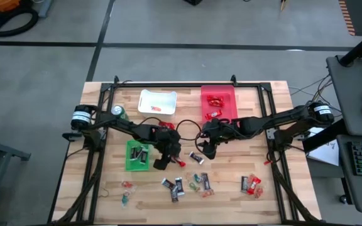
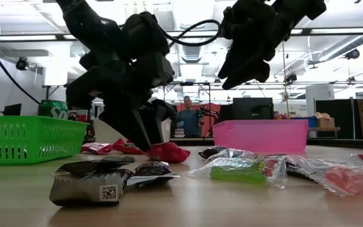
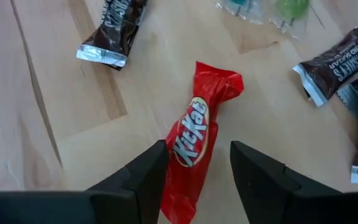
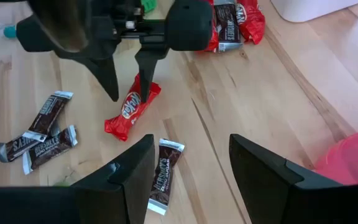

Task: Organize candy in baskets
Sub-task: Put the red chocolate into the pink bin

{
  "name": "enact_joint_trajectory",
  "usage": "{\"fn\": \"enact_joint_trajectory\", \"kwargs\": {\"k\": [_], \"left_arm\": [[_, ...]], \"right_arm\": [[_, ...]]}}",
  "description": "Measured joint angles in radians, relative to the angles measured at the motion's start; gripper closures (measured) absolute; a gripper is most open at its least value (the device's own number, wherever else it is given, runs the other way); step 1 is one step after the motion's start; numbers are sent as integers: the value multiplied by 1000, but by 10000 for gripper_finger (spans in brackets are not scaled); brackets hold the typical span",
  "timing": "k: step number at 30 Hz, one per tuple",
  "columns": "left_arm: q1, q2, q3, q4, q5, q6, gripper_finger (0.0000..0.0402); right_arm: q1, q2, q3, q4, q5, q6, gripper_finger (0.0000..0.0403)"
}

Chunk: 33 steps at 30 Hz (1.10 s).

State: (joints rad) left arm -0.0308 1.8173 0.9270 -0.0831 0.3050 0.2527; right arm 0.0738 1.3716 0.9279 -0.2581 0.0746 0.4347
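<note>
Tabletop: red bar [image 3: 191, 146] between left hand [image 3: 197, 171] fingers.

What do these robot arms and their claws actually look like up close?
Both arms are dark, nearly black, built of chunky jointed segments, with round silver-capped motors at the outer ends. A black cable loops between them. The left claw and right claw each end in two flat, wedge-shaped black fingers without markings.

I have the KitKat bar [image 3: 191, 140] lying between my left gripper's [image 3: 199, 163] spread fingers, just right of the green basket [image 1: 137, 155]. Behind that basket stand the white basket [image 1: 157, 102] and, further right, the red basket [image 1: 219, 102]. My right gripper [image 4: 188, 165] hovers over a Hershey's mini bar [image 4: 161, 174], right of the KitKat.
</note>
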Motion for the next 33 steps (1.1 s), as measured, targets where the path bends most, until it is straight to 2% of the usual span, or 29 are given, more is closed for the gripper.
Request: {"fn": "enact_joint_trajectory", "kwargs": {"k": [6,11,14,16,21,28,33], "left_arm": [[11,10,1,32,5,1,309],[28,8,1,41,56,24,388],[40,5,1,40,80,26,392],[49,-3,0,39,86,26,397],[79,-42,-1,31,88,65,400],[130,-172,-1,43,88,83,401],[138,-268,-6,48,90,86,401]], "right_arm": [[2,0,-1,28,16,-52,207],[3,-22,-1,185,142,-175,207],[3,-64,-1,247,255,-285,211],[2,-91,-1,268,289,-343,216],[2,-147,-1,298,289,-418,228],[5,-153,-28,306,232,-402,241],[24,-151,-106,419,209,-421,246]]}}
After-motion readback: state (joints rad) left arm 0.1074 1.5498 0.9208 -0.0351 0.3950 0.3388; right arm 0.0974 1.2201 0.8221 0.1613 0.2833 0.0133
